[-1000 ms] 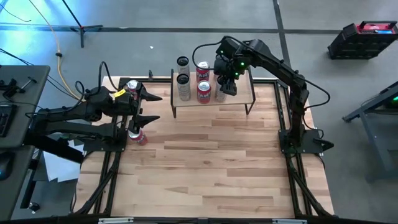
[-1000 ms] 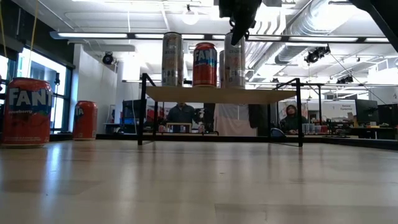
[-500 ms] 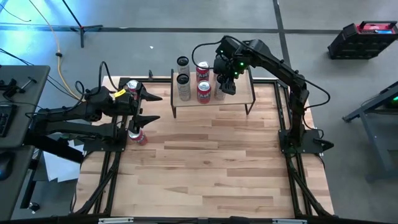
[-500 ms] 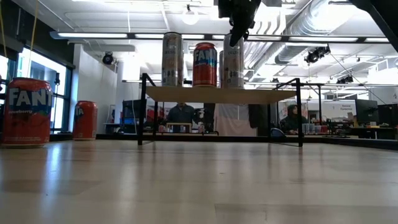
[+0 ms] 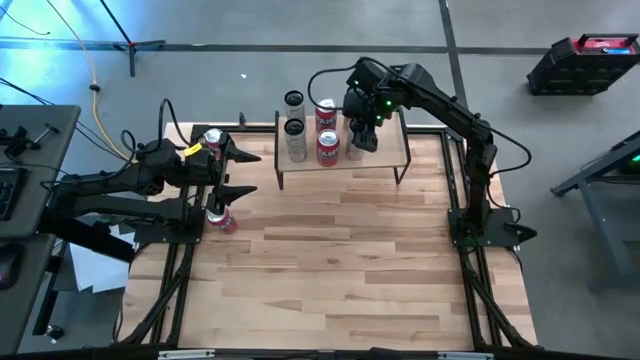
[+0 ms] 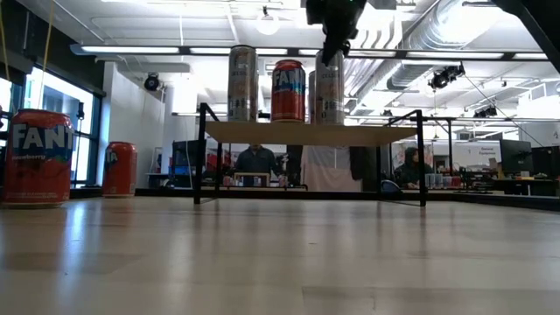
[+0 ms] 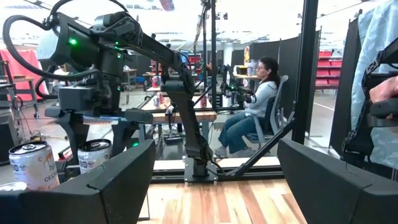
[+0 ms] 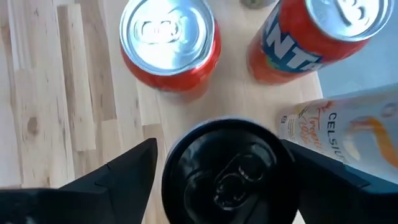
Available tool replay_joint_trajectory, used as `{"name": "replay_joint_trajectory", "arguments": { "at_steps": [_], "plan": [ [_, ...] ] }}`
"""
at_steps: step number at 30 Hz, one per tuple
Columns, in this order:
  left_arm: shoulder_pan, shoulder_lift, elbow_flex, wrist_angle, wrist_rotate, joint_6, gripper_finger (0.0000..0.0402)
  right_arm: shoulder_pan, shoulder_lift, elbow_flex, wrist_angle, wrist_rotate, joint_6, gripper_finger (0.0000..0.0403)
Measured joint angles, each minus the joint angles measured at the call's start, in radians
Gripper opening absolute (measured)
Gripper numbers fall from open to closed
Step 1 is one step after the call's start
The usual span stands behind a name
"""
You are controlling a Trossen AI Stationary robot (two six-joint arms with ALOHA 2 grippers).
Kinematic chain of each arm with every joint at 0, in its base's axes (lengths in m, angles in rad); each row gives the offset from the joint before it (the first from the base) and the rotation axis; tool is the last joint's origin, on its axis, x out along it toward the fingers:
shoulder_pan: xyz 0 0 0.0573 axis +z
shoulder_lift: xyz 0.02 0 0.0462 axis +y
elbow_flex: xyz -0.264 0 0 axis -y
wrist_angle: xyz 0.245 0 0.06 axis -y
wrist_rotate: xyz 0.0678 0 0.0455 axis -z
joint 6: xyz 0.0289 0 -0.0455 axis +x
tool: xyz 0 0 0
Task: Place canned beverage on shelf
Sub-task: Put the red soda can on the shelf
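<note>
Left gripper [image 5: 243,172] parked at the table's left edge, jaws wide w/ nothing in them, two red cans [image 5: 222,219] beside it prob waiting their turn. Shelf [image 5: 392,158] at the back already has several cans. Right gripper [image 5: 362,136] sits over the black-topped can [image 8: 225,172] on the shelf, fingers spread clear of it, so looks like it's placed

right gripper [image 8: 219,180] | fingers spread wider, still around black-topped can [image 8: 221,171]

Glossy metal cans [image 8: 168,46] on a matt, pale wooden shelf [image 8: 233,96].
</note>
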Motion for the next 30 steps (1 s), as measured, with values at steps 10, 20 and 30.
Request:
{"name": "replay_joint_trajectory", "arguments": {
  "at_steps": [10,20,30],
  "plan": [
    [0.000,0.000,0.000,0.000,0.000,-0.020,0.0328,0.000,0.000,0.000,0.030,0.005,0.017,0.0314],
    [-0.001,-0.008,0.000,0.037,0.094,-0.060,0.0328,0.005,-0.051,0.062,0.107,0.020,0.044,0.0314],
    [-0.021,0.031,0.224,-0.213,0.119,-0.256,0.0328,0.111,-0.236,0.071,0.174,0.065,0.108,0.0314]
  ]
}}
